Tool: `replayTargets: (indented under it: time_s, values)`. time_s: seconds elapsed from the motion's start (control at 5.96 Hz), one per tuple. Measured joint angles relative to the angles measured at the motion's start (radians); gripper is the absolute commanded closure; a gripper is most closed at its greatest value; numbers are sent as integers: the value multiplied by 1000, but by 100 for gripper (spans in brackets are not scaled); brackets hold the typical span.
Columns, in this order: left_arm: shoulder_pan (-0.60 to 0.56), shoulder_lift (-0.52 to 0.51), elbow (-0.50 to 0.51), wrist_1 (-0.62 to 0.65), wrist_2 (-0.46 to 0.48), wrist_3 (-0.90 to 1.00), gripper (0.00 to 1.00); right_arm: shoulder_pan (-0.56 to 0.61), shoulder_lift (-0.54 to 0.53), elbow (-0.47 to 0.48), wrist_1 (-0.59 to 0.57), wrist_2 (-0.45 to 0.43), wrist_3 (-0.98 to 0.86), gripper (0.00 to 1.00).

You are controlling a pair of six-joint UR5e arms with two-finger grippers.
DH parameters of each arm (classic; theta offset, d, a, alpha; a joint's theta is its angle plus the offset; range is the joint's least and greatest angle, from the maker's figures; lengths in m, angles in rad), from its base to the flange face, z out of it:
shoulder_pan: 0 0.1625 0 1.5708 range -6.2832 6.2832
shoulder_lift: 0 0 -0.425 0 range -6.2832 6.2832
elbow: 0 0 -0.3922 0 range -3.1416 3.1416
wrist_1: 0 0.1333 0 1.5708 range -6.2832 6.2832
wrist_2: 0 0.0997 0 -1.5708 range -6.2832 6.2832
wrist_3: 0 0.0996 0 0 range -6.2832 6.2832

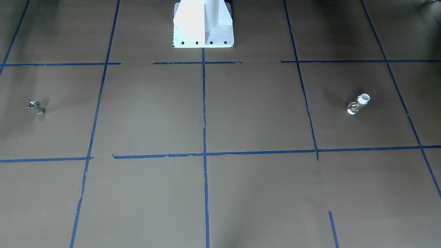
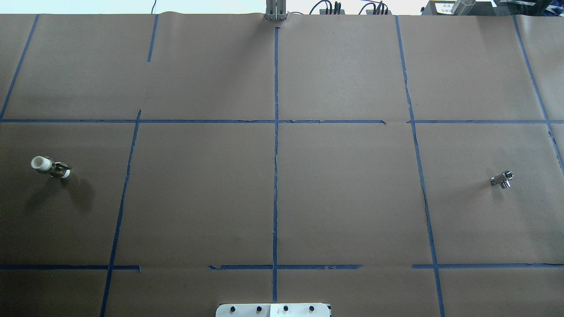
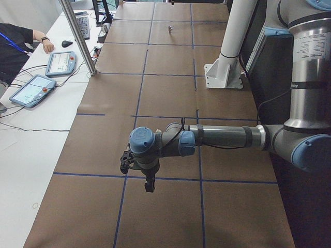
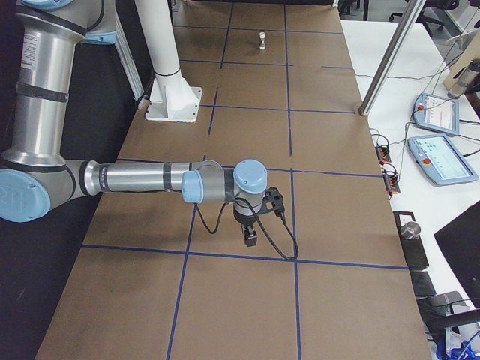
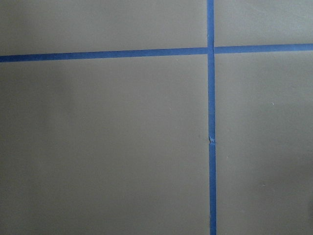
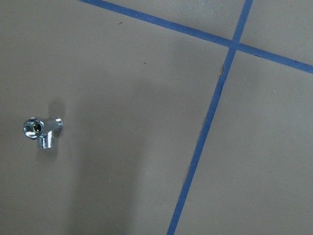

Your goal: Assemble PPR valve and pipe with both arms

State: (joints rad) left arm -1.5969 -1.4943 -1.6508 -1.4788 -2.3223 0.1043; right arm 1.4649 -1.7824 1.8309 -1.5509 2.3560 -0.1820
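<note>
The PPR valve (image 1: 358, 104), white ends and brass middle, lies on the brown table at the robot's left side; it also shows in the overhead view (image 2: 50, 167) and far off in the exterior right view (image 4: 262, 37). The silver pipe (image 1: 36, 107) lies at the robot's right side, also in the overhead view (image 2: 502, 179) and the right wrist view (image 6: 41, 131). The left gripper (image 3: 149, 185) and right gripper (image 4: 250, 240) hang above the table, seen only in the side views; I cannot tell whether they are open or shut. The left wrist view shows only paper and tape.
The white pedestal base (image 1: 203, 24) stands at the table's robot side. Blue tape lines (image 2: 276, 176) grid the brown paper. A metal post (image 3: 77, 36), teach pendants (image 3: 61, 62) and an operator's arm (image 3: 20, 39) are at the operators' side.
</note>
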Motion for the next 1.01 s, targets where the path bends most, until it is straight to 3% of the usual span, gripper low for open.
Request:
replayTargets:
  time_s: [0.67,1.01]
  values:
    - [11,-10,-10,-3,5,-6,0,0,5,2,1,-1,-1,0]
    - [14,-96,-4,-29,5,-6,0,0,9,2,2,-1,-1,0]
